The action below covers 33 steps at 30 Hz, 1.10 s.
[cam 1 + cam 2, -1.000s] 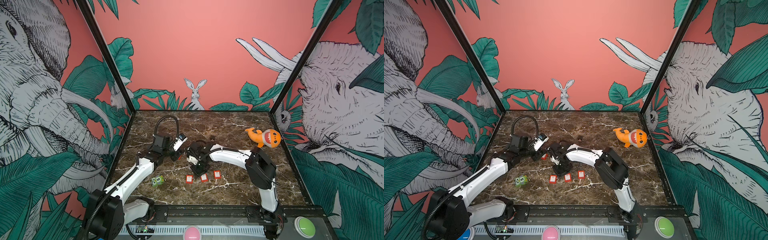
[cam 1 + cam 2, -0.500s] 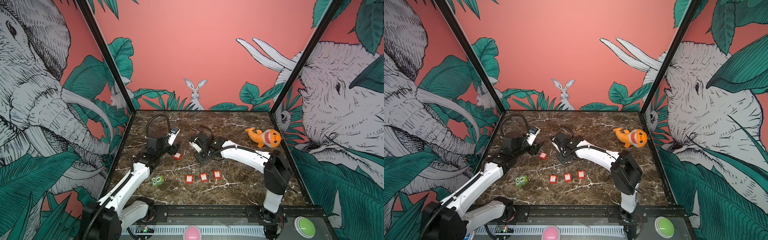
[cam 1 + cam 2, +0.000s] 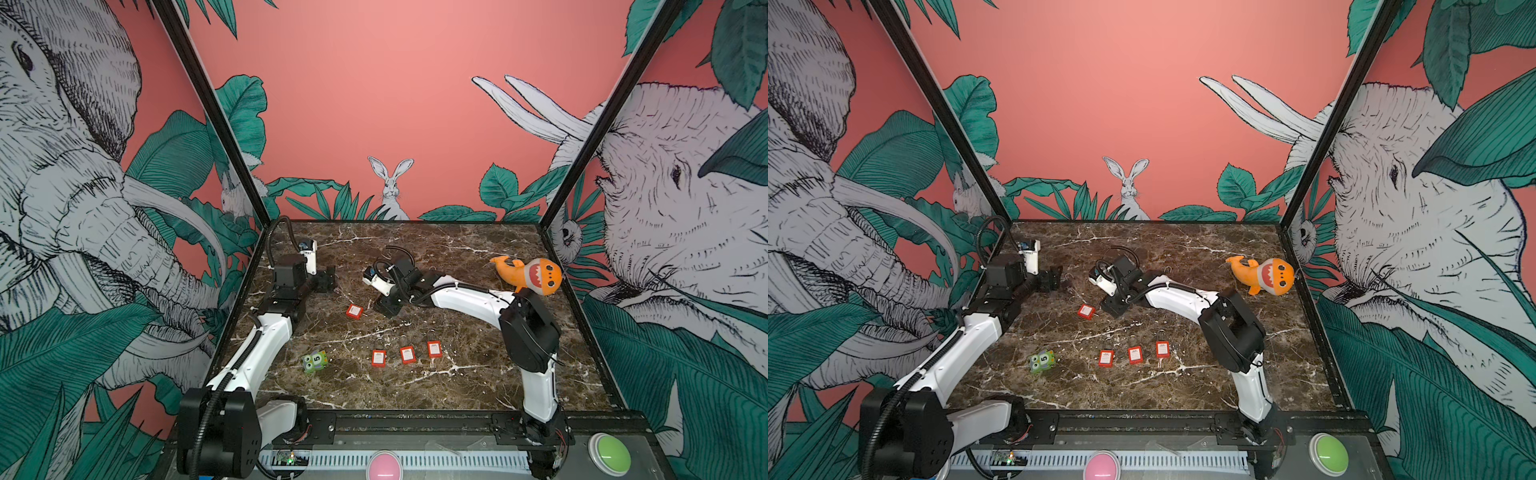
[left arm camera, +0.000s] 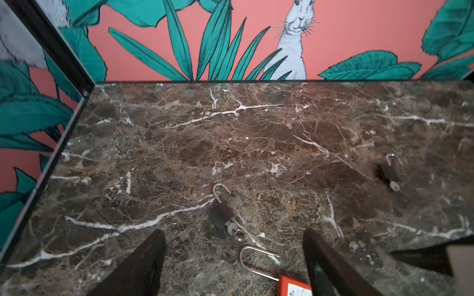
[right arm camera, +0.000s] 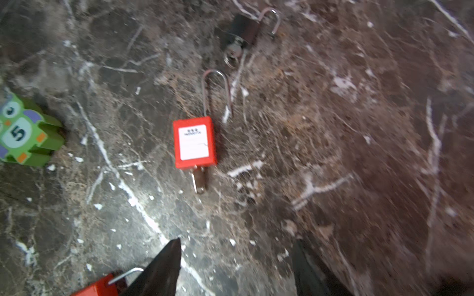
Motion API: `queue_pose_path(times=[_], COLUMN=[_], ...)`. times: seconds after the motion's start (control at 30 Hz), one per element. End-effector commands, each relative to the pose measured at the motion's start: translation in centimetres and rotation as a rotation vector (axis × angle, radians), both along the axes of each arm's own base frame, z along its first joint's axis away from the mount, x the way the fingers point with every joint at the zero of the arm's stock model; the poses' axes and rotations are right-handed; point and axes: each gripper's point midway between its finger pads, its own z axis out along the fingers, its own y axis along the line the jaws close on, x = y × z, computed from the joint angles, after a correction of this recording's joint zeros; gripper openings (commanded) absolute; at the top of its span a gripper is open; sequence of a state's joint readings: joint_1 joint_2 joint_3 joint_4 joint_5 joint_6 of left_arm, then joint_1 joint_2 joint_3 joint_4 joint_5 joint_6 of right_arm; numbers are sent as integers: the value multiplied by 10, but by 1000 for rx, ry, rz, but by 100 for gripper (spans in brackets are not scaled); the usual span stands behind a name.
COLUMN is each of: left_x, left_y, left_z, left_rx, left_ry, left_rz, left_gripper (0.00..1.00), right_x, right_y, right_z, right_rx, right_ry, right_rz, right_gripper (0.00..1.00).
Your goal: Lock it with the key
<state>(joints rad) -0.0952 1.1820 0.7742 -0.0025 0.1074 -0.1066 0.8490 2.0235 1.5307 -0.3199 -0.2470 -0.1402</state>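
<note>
Right wrist view: the red padlock (image 5: pixel 195 142) lies flat on the marble table (image 5: pixel 359 153), label side up. Its white label (image 5: pixel 193 142) carries a line of small dark print, too blurred to read. A key (image 5: pixel 200 180) sticks out of the base. At the opposite end, one leg of the long steel shackle (image 5: pixel 216 92) enters the body, while the other seems to end free just beside it.

In both top views the padlock sits a little left of centre and below mid-frame (image 3: pixel 354 311) (image 3: pixel 1086 311), touched by neither gripper. The right gripper (image 3: pixel 388 305) hangs just to its right, jaws spread with only bare marble between the fingers (image 5: pixel 164 266). The left gripper (image 3: pixel 328 278) is up and to the left, near but apart. Its jaws are also wide and hold nothing, as the left wrist view shows (image 4: pixel 233 232).

Just past the shackle lies a small dark padlock (image 5: pixel 242 28), likewise keyed. The left wrist view shows a second dark padlock (image 4: pixel 389 171) well apart from it.

Lower in the top views, a row of three red padlocks (image 3: pixel 407 355) lies side by side. Left of them is a green owl block (image 3: pixel 315 360) marked "5" (image 5: pixel 18 133). An orange shark toy (image 3: pixel 530 274) rests at the right edge of the table.
</note>
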Motion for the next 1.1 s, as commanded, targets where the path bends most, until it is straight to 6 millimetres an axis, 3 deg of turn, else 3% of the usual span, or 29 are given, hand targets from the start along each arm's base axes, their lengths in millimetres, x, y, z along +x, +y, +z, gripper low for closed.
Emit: queue_pose_path(times=[0.0, 0.3, 0.4, 0.7, 0.9, 1.07], left_x=[7, 13, 14, 13, 10, 8], left_y=[-1, -2, -2, -5, -6, -8], left_z=[17, 10, 11, 12, 11, 13], left_rx=[-137, -139, -126, -110, -100, -95], left_ry=[-2, 39, 45, 55, 58, 54], left_rz=[22, 3, -2, -30, -47, -59], left_gripper=[84, 84, 84, 83, 82, 81], right_x=[-3, 0, 6, -7, 6, 3], right_y=[37, 70, 71, 81, 77, 79], right_z=[9, -23, -32, -56, -72, -75], right_rx=[111, 52, 33, 7, -85, -82], right_ry=[-2, 40, 37, 82, 29, 26], right_rz=[143, 183, 162, 185, 118, 131], right_gripper=[69, 70, 70, 69, 64, 54])
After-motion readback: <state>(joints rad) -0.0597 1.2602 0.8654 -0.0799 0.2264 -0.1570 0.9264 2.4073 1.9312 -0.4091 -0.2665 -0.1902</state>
